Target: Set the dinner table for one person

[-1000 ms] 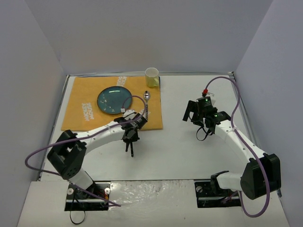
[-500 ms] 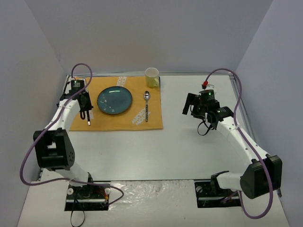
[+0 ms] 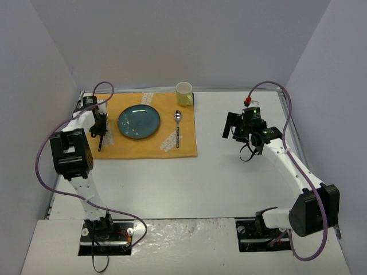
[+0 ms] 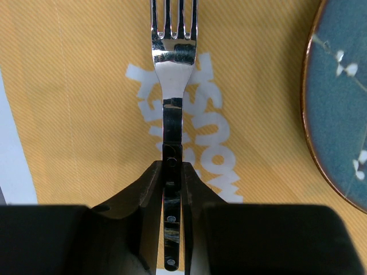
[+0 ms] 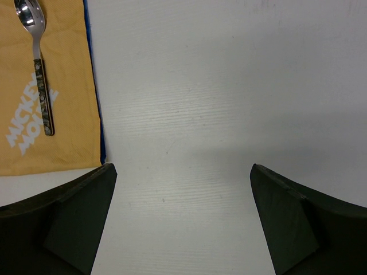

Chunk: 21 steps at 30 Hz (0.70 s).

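The white dinner table (image 3: 218, 172) carries an orange mat (image 3: 143, 146) with a teal plate (image 3: 139, 121) on it. A spoon (image 3: 178, 129) lies on the mat right of the plate, and a pale yellow cup (image 3: 184, 93) stands at the mat's far right corner. My left gripper (image 3: 101, 127) is over the mat left of the plate, shut on a fork (image 3: 101, 141). In the left wrist view the gripper (image 4: 172, 167) pinches the fork's dark handle (image 4: 172, 134), tines pointing away, plate (image 4: 344, 114) at right. My right gripper (image 5: 183, 189) is open and empty above bare table (image 5: 189, 103).
Grey walls enclose the table on three sides. The mat's blue-edged side (image 5: 94, 91) and the spoon (image 5: 37, 63) show at the left of the right wrist view. The right arm (image 3: 287, 166) reaches over the table's right half.
My left arm has swung from the mat's near edge to the left of the plate, carrying the fork. The right arm has barely moved.
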Each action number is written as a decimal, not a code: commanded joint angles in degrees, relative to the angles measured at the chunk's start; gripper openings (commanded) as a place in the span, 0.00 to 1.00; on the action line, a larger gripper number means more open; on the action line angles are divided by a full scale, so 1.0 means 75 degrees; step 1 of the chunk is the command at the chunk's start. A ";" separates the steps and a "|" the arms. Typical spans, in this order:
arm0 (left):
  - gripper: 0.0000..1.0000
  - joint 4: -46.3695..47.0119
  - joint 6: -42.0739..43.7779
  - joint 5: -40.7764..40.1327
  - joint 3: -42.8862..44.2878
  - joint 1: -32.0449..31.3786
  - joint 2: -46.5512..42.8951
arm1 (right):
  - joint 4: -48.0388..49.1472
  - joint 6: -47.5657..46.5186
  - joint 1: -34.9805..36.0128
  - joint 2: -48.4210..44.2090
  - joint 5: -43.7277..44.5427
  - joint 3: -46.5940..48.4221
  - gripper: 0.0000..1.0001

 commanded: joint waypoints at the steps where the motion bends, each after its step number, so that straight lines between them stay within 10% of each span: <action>1: 0.00 0.0262 0.0349 0.0184 0.0550 0.0151 -0.0140 | 0.0233 -0.0142 -0.0066 0.0108 -0.0048 0.0430 1.00; 21: 0.03 0.0564 0.0389 0.0094 0.0334 0.0248 0.0497 | 0.0221 -0.0244 -0.0104 0.0116 -0.0048 0.0456 1.00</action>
